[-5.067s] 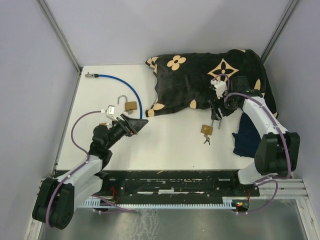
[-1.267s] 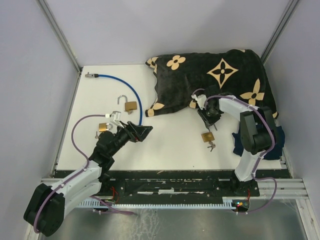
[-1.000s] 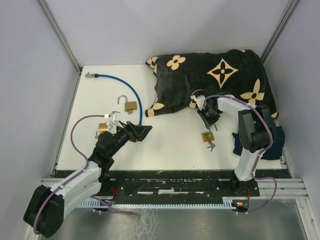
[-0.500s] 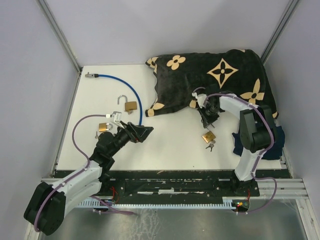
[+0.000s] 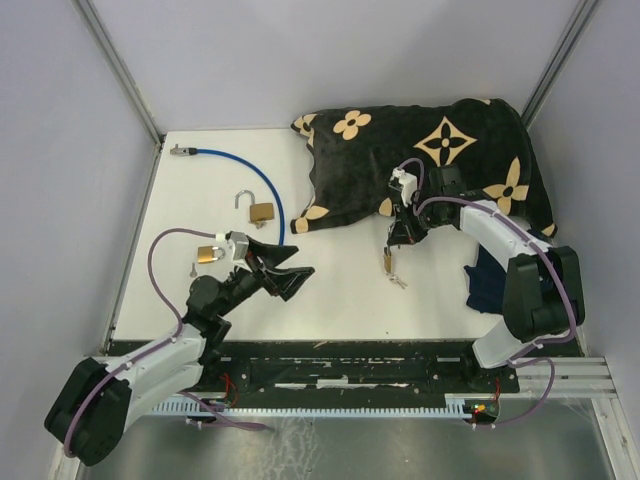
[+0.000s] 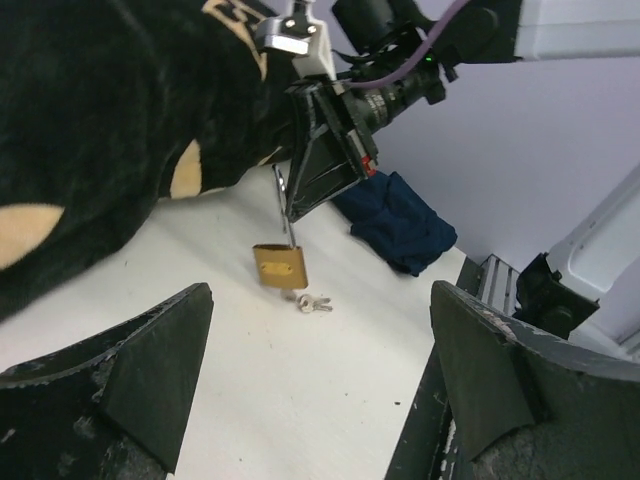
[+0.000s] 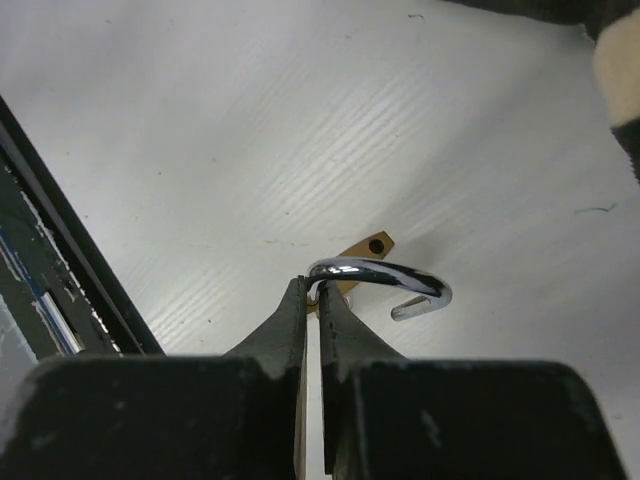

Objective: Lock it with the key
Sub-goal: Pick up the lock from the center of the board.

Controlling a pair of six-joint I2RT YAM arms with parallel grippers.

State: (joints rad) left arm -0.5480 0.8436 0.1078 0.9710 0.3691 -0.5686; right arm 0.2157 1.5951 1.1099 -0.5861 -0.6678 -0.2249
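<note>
Jaws of the right gripper are clamped flat on the shackle, near its fixed leg. The padlock is thereby hung body-down from the steel loop, front of the blanket edge, right of mid-table. Whether the body is resting on the surface or just off it cannot be told.

The shackle is judged open: its free end is seen hooked away from the hole in the brass top. Holding by the shackle is probably chosen so that body and keyway are left exposed for the other arm.

The keys are hanging from the underside of the body. One is judged to be seated in the keyway.

The left gripper is spread wide and empty, well apart from the padlock, high over the table and aimed at it; the padlock is framed between its fingers in the wrist view. It is judged to be staged to take the body or the key.

Locking is not yet done: the free end has to be pressed home and the key turned.

A spare padlock by the cable and a third padlock are left untouched at the left; a cloth is bunched by the right arm.
</note>
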